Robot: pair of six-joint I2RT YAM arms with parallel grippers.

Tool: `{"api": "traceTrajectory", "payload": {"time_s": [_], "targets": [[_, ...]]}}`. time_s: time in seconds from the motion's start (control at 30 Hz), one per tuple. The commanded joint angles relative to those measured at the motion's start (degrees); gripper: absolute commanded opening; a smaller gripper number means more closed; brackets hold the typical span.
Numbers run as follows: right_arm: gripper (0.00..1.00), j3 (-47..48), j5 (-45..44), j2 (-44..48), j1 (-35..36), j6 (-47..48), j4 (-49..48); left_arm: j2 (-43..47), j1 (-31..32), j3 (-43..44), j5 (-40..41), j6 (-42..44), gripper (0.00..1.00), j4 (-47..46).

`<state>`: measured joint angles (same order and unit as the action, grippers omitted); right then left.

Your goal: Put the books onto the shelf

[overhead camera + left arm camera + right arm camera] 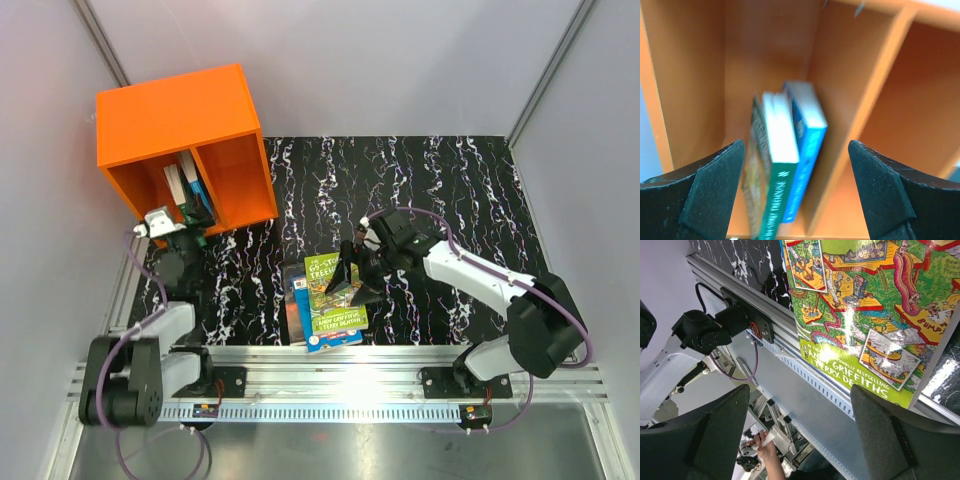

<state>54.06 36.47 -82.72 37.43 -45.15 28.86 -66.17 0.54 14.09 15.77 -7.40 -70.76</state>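
Left gripper and right gripper gape wide, both empty.

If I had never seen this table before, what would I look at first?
Probably the bright orange shelf at the far left corner of the black marbled table, with two books standing in its left compartment. Next, the green book with cartoons, on top of a pile at the near middle, with the right gripper open over it.
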Motion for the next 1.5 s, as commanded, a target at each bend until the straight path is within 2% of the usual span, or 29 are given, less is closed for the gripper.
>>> {"api": "traceTrajectory", "payload": {"time_s": [0.0, 0.07, 0.17, 0.2, 0.37, 0.47, 0.57, 0.63, 0.7, 0.8, 0.93, 1.0, 1.1, 1.27, 1.4, 1.47], "targets": [[0.89, 3.15, -2.1, 2.91, 0.01, 1.81, 1.54, 9.53, 2.45, -2.39, 2.76, -1.66, 0.88, 2.78], [0.9, 3.59, -2.72, 3.44, 0.01, 2.6, 2.43, 13.77, 3.86, -3.98, 3.48, -1.39, 0.88, 7.37], [0.9, 3.33, -3.33, 4.58, -0.08, 3.22, 3.04, 22.47, 5.44, -3.02, 5.5, -1.3, 0.88, 19.84], [0.91, 3.07, -3.42, 5.02, -0.08, 3.13, 3.13, 24.49, 5.62, -2.66, 5.85, -1.74, 0.88, 26.49], [0.92, 3.33, -7.44, 6.52, -0.51, 6.11, 5.49, 39.0, 7.81, 0.06, 7.09, -9.46, 0.87, 49.19], [0.93, 4.82, -8.26, 4.86, -2.44, 9.71, 6.56, 42.17, 10.88, 3.04, 0.15, -13.16, 0.82, 60.36], [0.93, 4.65, -7.21, 2.83, -7.62, 11.04, 5.16, 40.43, 15.54, 7.79, -3.72, -21.13, 0.82, 75.45], [0.93, 2.63, -6.24, 1.86, -11.75, 10.78, 3.4, 38.76, 17.47, 8.94, -9.16, -25.8, 0.83, 78.83], [0.93, 1.32, -6.58, 0.2, -12.56, 11.13, 1.46, 36.65, 18.62, 8.59, -14.24, -33.07, 0.85, 79.64], [0.92, -0.79, -5.89, -2.7, -12.56, 10.96, -2.31, 33.67, 21.95, 5.35, -18.57, -39.94, 0.91, 74.57], [0.91, -4.4, -3.16, -5.78, -12.47, 7.71, -9.77, 27.7, 29.15, 4.89, -18.41, -41.91, 0.94, 69.37], [0.91, -6.41, -1.76, -7.1, -12.47, 5.78, -14.17, 24.79, 30.83, 5.34, -19.8, -43.3, 0.95, 65.52], [0.9, -8.44, -0.09, -9.12, -12.47, 3.84, -18.92, 16.8, 34.87, 6.04, -21.83, -46.47, 0.95, 58.92], [0.87, -10.12, 1.93, -10.54, -12.47, 1.91, -23.23, 3.45, 41.64, 9.29, -20.87, -47.88, 0.95, 52.93], [0.78, -10.73, 2.91, -9.92, -12.47, 1.2, -24.38, -3.94, 45.78, 10.96, -20.43, -49.99, 0.94, 48.36], [0.68, -10.65, 3.08, -8.96, -12.38, 1.46, -23.86, -5.89, 47.18, 11.75, -20.69, -50.52, 0.94, 47.12]]}}
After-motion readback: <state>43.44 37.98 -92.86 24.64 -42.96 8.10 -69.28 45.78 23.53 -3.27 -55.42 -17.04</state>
